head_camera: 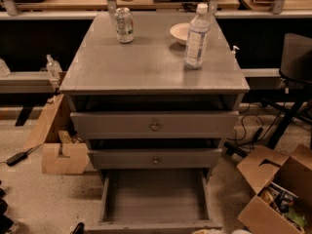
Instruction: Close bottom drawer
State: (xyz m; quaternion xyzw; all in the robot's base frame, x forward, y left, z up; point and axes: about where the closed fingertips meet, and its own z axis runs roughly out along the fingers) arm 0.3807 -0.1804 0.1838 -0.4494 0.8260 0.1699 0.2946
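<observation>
The bottom drawer (155, 199) of the grey cabinet (151, 67) stands pulled far out towards me, its inside bare. Its low front panel (153, 225) lies at the picture's bottom edge, and its knob is not in view. Above it the mid-width drawer (155, 158) and the widest drawer (154, 125) are nearly closed. Of my gripper (207, 231) only a pale sliver shows at the bottom edge, just left of the drawer's front right corner.
On the cabinet top stand a can (124, 25), a water bottle (197, 36) and a small bowl (181, 32). A cardboard box (61, 152) lies on the floor to the left, an open box (275, 194) to the right, and a dark chair (297, 62) further right.
</observation>
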